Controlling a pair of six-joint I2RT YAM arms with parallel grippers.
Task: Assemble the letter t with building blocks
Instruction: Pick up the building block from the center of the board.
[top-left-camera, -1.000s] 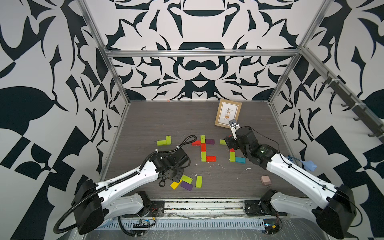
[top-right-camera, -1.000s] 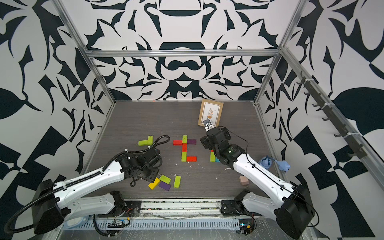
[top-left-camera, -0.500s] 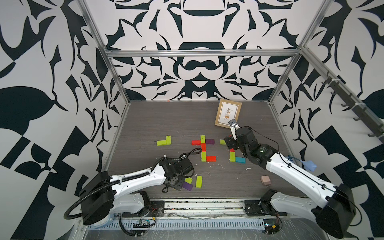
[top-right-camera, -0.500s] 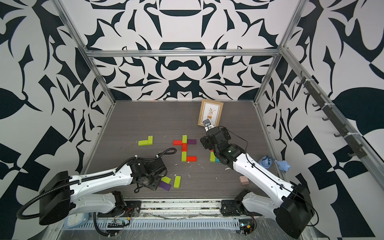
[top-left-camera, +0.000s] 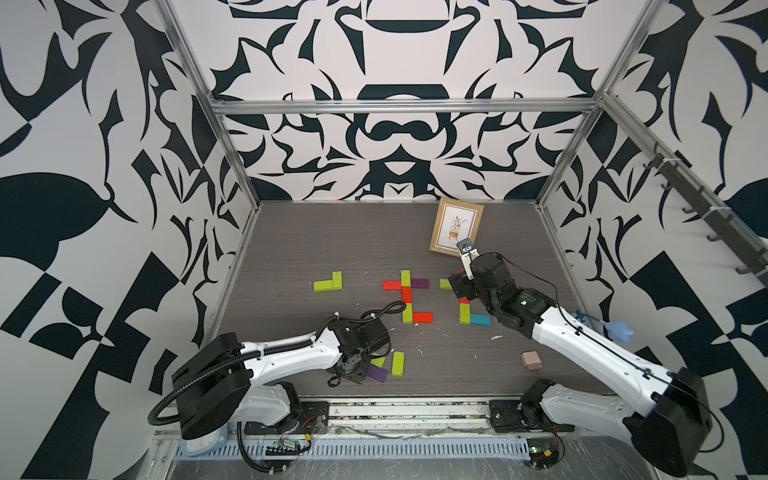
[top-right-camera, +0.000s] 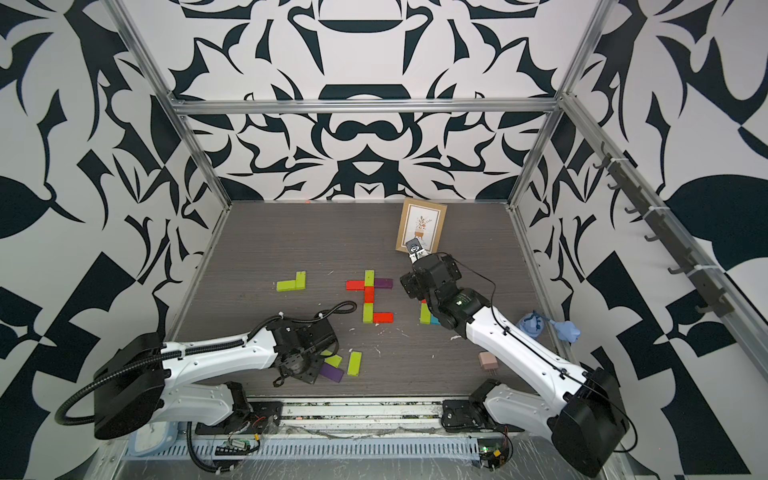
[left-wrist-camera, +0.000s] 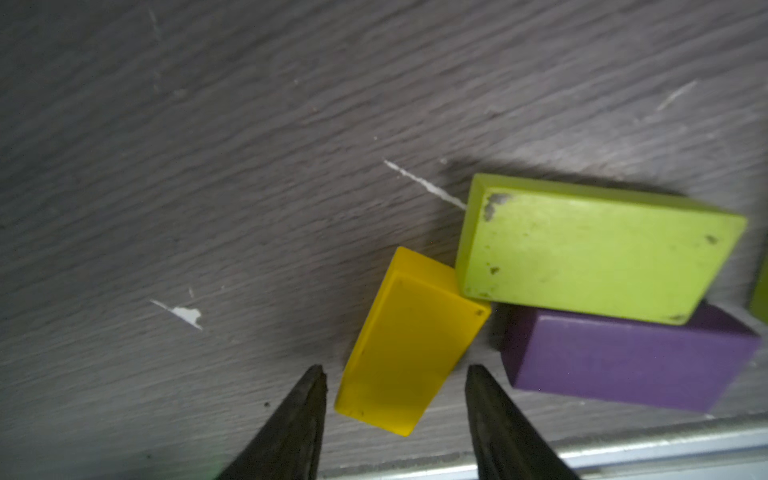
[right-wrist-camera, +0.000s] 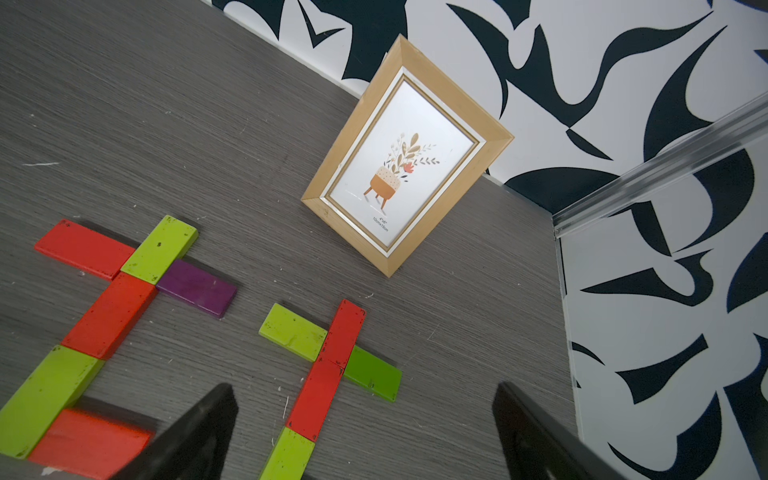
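We note yellow block (left-wrist-camera: 409, 332) flat, long axis lengthwise between left gripper (left-wrist-camera: 395, 368) jaws, parted, not touching; right gripper (right-wrist-camera: 365, 385) wide, empty; grey woodgrain table (left-wrist-camera: 208, 166); patterned walls (top-left-camera: 395, 145)

The table (top-left-camera: 332, 237) has a dark grey wood-grain top, scuffed and dotted with white flecks (top-left-camera: 496, 337). At the far right a picture frame (top-left-camera: 456, 226) stands tilted back. At the left, 2 lime bricks (top-left-camera: 328, 282) lie flat in an L.

In the middle, 6 bricks touch. The top lime brick (top-left-camera: 405, 277) is farthest, with the red arm (top-left-camera: 392, 285) on its left and the purple arm (top-left-camera: 419, 283) on its right. A red stem brick (top-left-camera: 406, 294) and a lime stem brick (top-left-camera: 407, 312) run nearer, ending at a red foot (top-left-camera: 422, 317) pointing right.

To the right lies a second cross (right-wrist-camera: 343, 332) of lime, red and green bricks, with a teal brick (top-left-camera: 480, 319) at its near end.

Near the front edge, a yellow brick (left-wrist-camera: 405, 345), a chipped lime brick (left-wrist-camera: 590, 249) and a purple brick (left-wrist-camera: 627, 361) touch. A lone lime brick (top-left-camera: 397, 363) lies just to their right.

A pale pink plug (top-left-camera: 530, 360) lies at the near right.
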